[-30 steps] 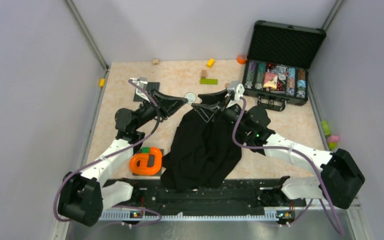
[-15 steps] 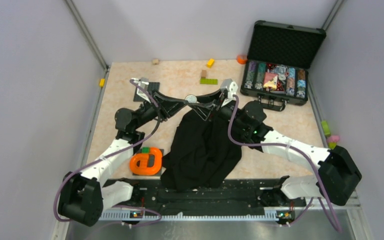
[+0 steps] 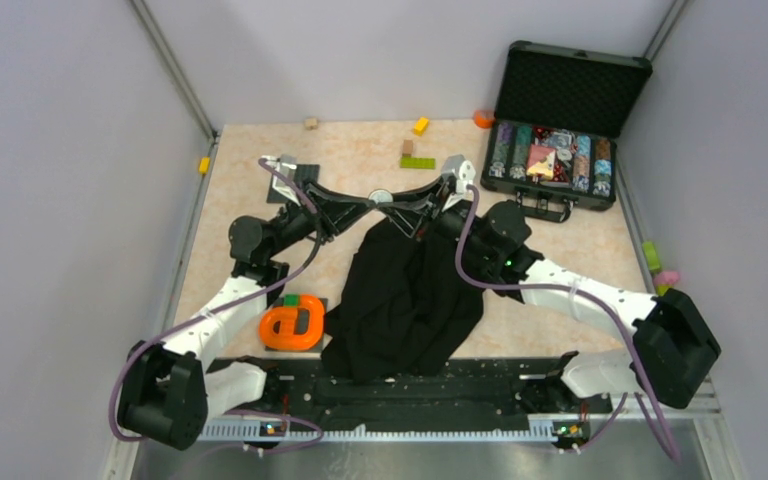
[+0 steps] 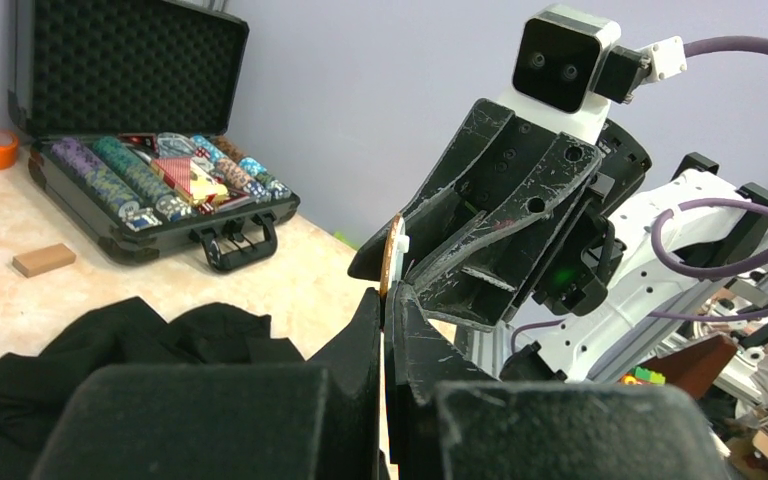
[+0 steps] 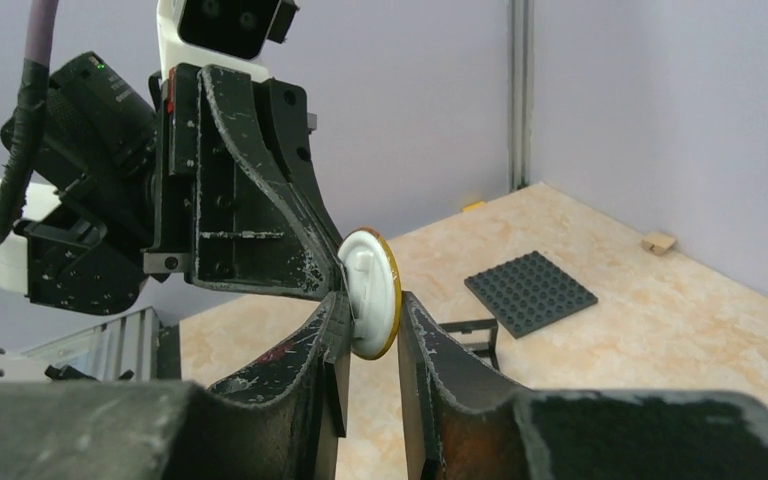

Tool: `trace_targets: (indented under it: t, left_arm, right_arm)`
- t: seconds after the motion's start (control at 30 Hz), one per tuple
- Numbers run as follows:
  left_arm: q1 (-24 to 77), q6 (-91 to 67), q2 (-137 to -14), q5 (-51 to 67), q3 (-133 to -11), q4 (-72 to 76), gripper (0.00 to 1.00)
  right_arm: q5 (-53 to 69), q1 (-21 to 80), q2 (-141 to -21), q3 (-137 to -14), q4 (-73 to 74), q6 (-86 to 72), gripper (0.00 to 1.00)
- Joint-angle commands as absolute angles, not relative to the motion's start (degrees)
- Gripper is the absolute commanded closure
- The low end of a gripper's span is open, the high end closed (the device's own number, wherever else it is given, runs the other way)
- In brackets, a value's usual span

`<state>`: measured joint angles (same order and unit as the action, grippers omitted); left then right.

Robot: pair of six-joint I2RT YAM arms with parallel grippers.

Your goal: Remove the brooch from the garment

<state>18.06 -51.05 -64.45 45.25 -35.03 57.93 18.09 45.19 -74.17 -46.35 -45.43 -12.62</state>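
The brooch, a small round white disc with a gold edge, is held in the air beyond the far end of the black garment. It is free of the cloth. My left gripper is shut on it from the left. In the left wrist view the disc's edge sticks up past the tips. My right gripper comes from the right. In the right wrist view its jaws sit against both faces of the brooch. The garment lies crumpled on the table.
An open black case of coloured chips stands at the back right. An orange object lies beside the garment at the left. A dark grey baseplate and small loose blocks lie at the back. Walls close in both sides.
My right gripper has moved slightly left and closed around the brooch that my left gripper holds. The left arm has barely moved.
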Motion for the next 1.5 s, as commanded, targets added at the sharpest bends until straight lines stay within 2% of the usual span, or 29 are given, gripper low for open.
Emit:
trace_targets:
  t: [0.0,0.1,0.3,0.4,0.6,1.13,1.47]
  left_arm:
    - [18.54,-50.38,-64.29,48.57,-35.20,63.76,1.00]
    - [18.61,-49.26,-64.08,48.76,-35.11,63.37,1.00]
    - [19.67,-46.49,-64.11,49.74,-36.53,61.09,1.00]
    - [20.47,-43.82,-63.63,49.65,-36.86,58.76,1.00]
    - [21.50,-39.29,-61.92,48.36,-36.54,55.35,1.00]
    - [22.94,-45.17,-63.32,41.81,-32.17,65.17,1.00]
    - [22.94,-48.06,-64.13,40.47,-32.66,64.94,1.00]
  right_arm:
    - [18.07,44.92,-75.61,-50.00,-47.65,-15.49,0.78]
    - [17.03,44.91,-76.01,-50.14,-47.69,-17.14,0.81]
    - [16.57,45.00,-77.06,-51.64,-45.32,-18.62,0.83]
    - [14.79,45.01,-77.25,-52.13,-44.08,-20.13,0.90]
    - [11.47,45.00,-77.51,-52.00,-43.96,-22.93,0.94]
    - [4.18,45.00,-78.50,-46.44,-57.77,-32.72,0.95]
    - [3.15,45.92,-78.16,-49.13,-51.15,-25.43,0.92]
